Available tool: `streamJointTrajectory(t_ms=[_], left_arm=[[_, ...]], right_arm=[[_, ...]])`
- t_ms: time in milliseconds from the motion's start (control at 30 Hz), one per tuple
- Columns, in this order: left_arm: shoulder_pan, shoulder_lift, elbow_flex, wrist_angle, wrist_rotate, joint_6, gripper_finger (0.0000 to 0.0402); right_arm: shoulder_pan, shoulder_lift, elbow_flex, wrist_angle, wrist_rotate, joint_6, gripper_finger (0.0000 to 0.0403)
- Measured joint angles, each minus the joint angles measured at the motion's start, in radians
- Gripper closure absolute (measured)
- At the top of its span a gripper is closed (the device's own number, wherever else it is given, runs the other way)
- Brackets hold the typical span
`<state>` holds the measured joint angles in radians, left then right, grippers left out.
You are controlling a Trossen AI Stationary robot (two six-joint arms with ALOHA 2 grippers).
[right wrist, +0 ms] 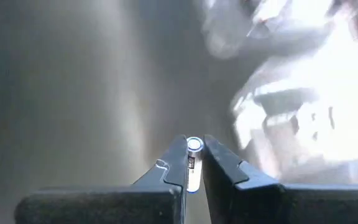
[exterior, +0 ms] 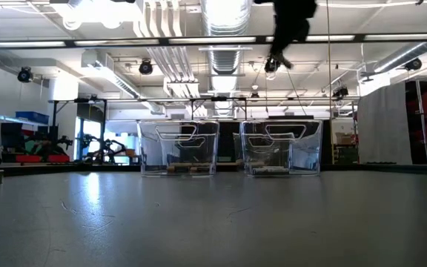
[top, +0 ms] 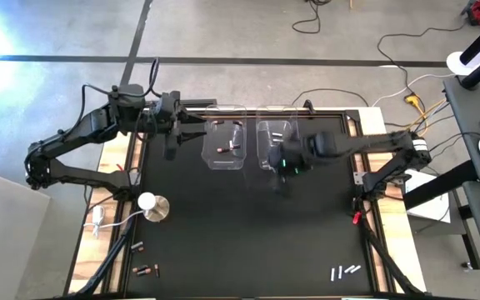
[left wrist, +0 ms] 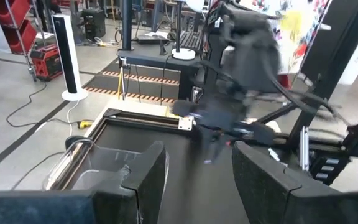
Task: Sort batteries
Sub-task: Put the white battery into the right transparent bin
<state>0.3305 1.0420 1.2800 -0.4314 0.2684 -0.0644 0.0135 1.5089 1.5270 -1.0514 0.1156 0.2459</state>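
Two clear bins stand side by side at the table's far middle. The left bin point(top: 223, 147) point(exterior: 178, 148) holds dark batteries point(top: 227, 149). The right bin point(top: 273, 142) point(exterior: 280, 148) holds silvery ones point(top: 277, 136). My right gripper point(top: 285, 169) point(right wrist: 194, 155) hovers high at the right bin's near edge, shut on a silvery battery point(right wrist: 194, 147). My left gripper point(top: 173, 140) point(left wrist: 197, 180) waits open, left of the left bin. Loose dark batteries point(top: 145, 268) lie at the near left corner, loose silvery batteries point(top: 345, 271) at the near right. My right gripper pinches one silvery battery between its two fingers point(right wrist: 178, 158). The battery lies along the fingers, and its round end cap point(right wrist: 194, 145) shows just at the fingertips. It is lifted clear of the table and the bins.
A white round-based knob point(top: 152, 205) stands on the table's left side, with a cable running off the left edge. A small red object point(top: 357, 218) sits at the right edge. The black mat's middle and near part lie bare between the battery groups.
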Motion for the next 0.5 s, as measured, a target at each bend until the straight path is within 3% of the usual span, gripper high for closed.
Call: streamJointTrajectory(t_ms=[167, 333, 500], left_arm=[[-0.001, 0.003, 0.0, 0.078, 0.0, -0.11, 0.0237], [-0.001, -0.008, 0.0, 0.098, -0.001, -0.163, 0.0237], [-0.002, -0.024, 0.0, 0.1, 0.0, -0.173, 0.0237]], right_arm=[[-0.165, 0.0, 0.045, 0.084, -0.003, -0.179, 0.0379], [-0.29, 0.017, 0.039, 0.211, -0.009, -0.244, 0.038], [-0.373, 0.097, 0.037, 0.193, -0.048, -0.305, 0.038]])
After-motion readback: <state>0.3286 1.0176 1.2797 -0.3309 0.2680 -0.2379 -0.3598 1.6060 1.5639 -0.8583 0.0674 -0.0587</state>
